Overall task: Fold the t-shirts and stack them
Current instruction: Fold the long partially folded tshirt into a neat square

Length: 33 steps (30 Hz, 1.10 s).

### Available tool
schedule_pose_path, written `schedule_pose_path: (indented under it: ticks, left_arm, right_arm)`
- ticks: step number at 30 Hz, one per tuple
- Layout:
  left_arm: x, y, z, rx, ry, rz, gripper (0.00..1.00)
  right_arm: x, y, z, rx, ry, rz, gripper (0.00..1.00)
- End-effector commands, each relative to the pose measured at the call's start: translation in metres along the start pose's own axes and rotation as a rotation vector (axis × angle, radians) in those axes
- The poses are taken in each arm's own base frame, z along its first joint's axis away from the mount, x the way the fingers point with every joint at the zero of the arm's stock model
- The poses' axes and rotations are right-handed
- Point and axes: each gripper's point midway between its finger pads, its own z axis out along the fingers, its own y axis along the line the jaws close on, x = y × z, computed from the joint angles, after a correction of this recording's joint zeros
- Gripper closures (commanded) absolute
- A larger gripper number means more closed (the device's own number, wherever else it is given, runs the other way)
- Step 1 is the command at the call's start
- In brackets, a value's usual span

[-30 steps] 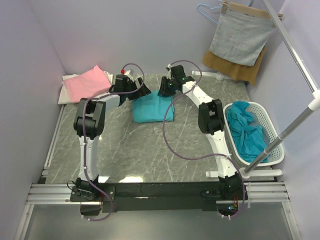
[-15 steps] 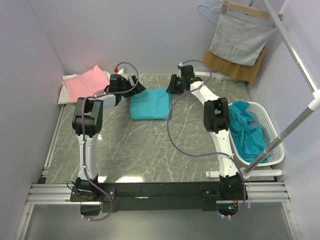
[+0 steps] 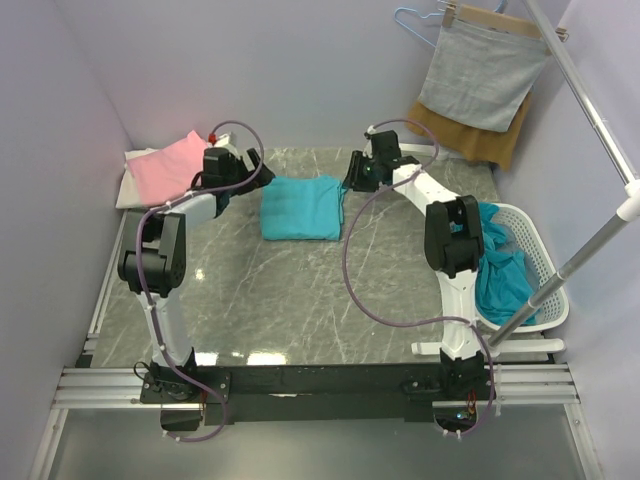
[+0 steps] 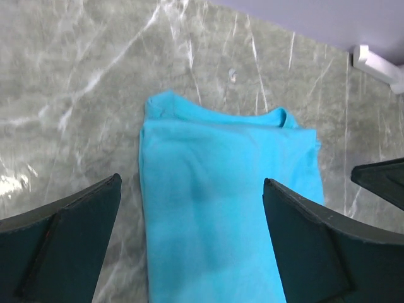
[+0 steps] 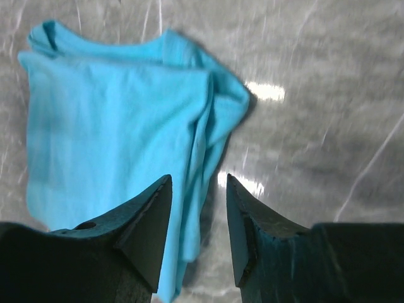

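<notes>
1. And both arms have backed off! A second ago the two grippers were crowded over the far edge of the folded teal t-shirt [image 3: 300, 207]; now the left gripper [image 3: 238, 172] has swung out to the left and the right gripper [image 3: 354, 183] has pulled off to the right, and the shirt sits a touch farther back on the marble table [image 3: 300, 300].
2. Far left: a folded pink t-shirt [image 3: 172, 163] lies on white fabric [image 3: 133, 178] in the back corner.
3. The left gripper sits between the pink t-shirt and the teal one, apart from both. On its wrist camera the left gripper [image 4: 190, 189] is spread wide with nothing in its grasp, and the teal t-shirt [image 4: 221, 208] is framed flat between its fingers [image 4: 69, 240].
4. Centre: the teal t-shirt is a neat rectangle, flat on the marble at the back middle, with nothing touching it.
5. The right gripper hangs just off the shirt's right edge. On its own camera the right gripper [image 5: 197, 183] shows only a narrow gap and grips nothing; the shirt's layered edge [image 5: 202, 139] lies below.
6. Far right: a white basket [image 3: 548, 262] holds crumpled teal garments [image 3: 500, 280].
7. Above it, grey cloth [image 3: 485, 70] hangs over mustard cloth [image 3: 470, 138].
</notes>
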Motion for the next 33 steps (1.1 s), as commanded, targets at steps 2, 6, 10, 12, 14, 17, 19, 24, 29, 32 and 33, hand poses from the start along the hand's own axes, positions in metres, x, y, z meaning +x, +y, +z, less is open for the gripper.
schedule_pose_path:
  ticks: [2, 6, 10, 12, 14, 17, 19, 24, 29, 32, 33]
  left_arm:
    - [0.051, 0.014, -0.012, -0.008, 0.117, -0.051, 0.01]
    - [0.083, 0.024, -0.017, -0.015, 0.181, -0.081, 0.00]
    - [0.098, 0.023, -0.022, 0.003, 0.208, -0.090, 0.01]
    - [0.104, 0.019, -0.024, 0.024, 0.218, -0.100, 0.01]
    - [0.108, 0.011, -0.025, 0.051, 0.226, -0.105, 0.00]
    - [0.119, 0.002, -0.026, 0.063, 0.245, -0.093, 0.01]
    - [0.129, -0.006, -0.025, 0.077, 0.271, -0.086, 0.00]
    - [0.156, -0.012, -0.032, 0.093, 0.318, -0.122, 0.01]
    - [0.164, -0.012, -0.050, 0.088, 0.301, -0.156, 0.35]
    - [0.171, -0.007, -0.072, 0.048, 0.291, -0.158, 0.42]
    - [0.181, -0.001, -0.082, 0.025, 0.306, -0.163, 0.45]
  right_arm:
    - [0.014, 0.015, -0.019, -0.046, 0.016, -0.031, 0.53]
    - [0.033, 0.021, -0.016, -0.072, 0.066, -0.037, 0.53]
    - [0.052, 0.027, -0.010, -0.100, 0.118, -0.032, 0.53]
    - [0.059, 0.033, -0.008, -0.119, 0.130, -0.028, 0.53]
    - [0.065, 0.039, -0.006, -0.142, 0.146, -0.028, 0.53]
    - [0.076, 0.049, -0.001, -0.176, 0.177, -0.020, 0.53]
    - [0.083, 0.055, 0.002, -0.185, 0.202, -0.016, 0.53]
    - [0.096, 0.053, 0.003, -0.196, 0.227, 0.023, 0.58]
    - [0.114, 0.051, -0.012, -0.215, 0.238, 0.055, 1.00]
    - [0.131, 0.050, -0.033, -0.220, 0.249, 0.070, 1.00]
    - [0.135, 0.050, -0.040, -0.222, 0.246, 0.073, 1.00]
